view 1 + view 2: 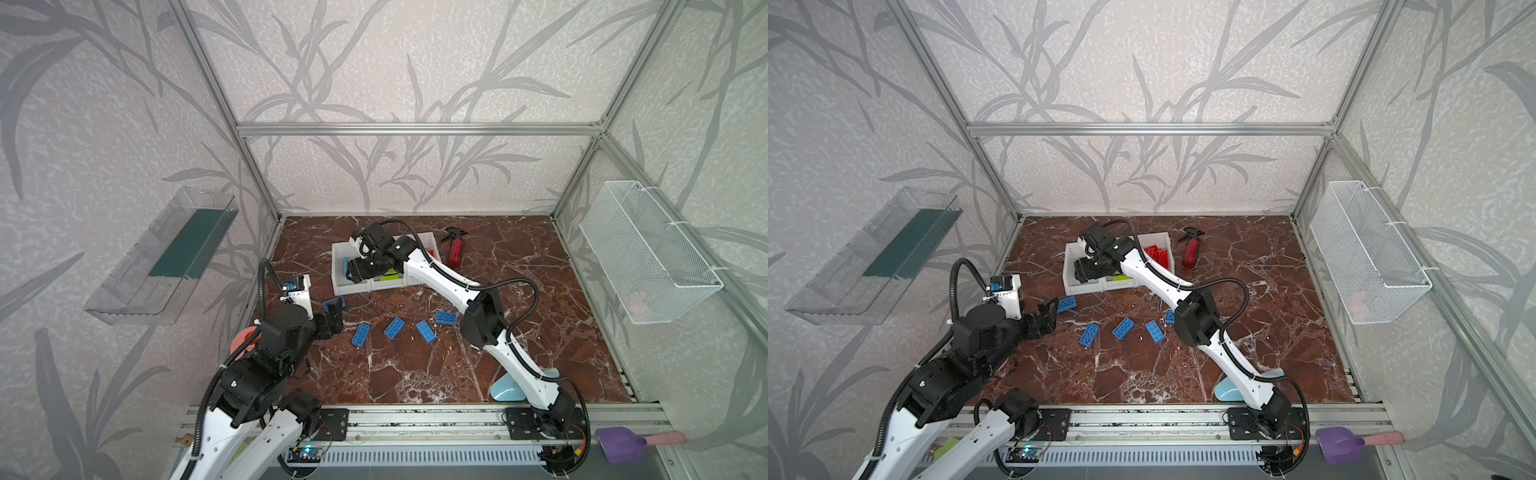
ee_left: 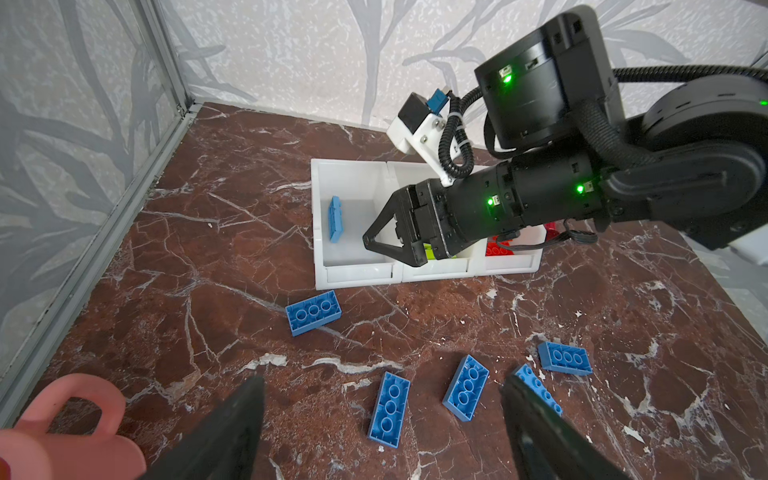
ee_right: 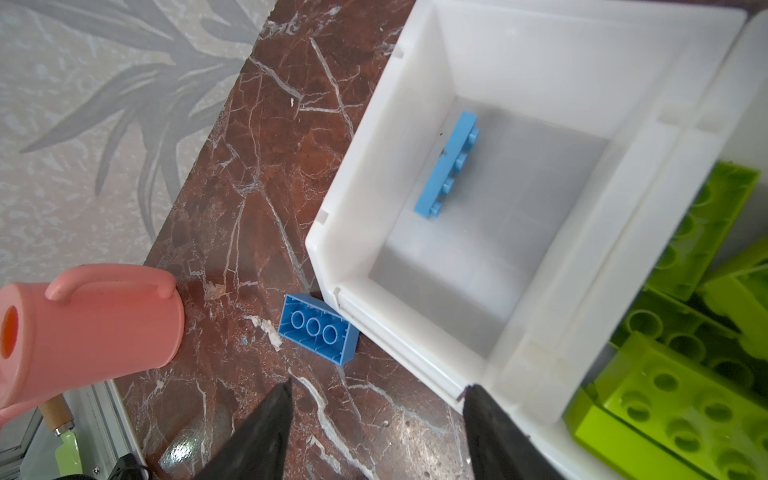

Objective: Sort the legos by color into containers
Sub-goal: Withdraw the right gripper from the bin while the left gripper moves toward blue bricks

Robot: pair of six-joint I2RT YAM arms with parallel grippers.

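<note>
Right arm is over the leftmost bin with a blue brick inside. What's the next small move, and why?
Probably lift the right gripper clear of the leftmost bin: its jaws stand apart and empty, and a blue brick leans inside against the wall. Five loose blue bricks lie on the table; the brick by the bin's front corner looks nearest to fetch.

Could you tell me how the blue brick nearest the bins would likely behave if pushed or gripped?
The blue brick looks like rigid moulded plastic, so probably stiff. It lies flat, hollow underside up, so it is likely light and should slide on the glossy table rather than roll or tip.
</note>
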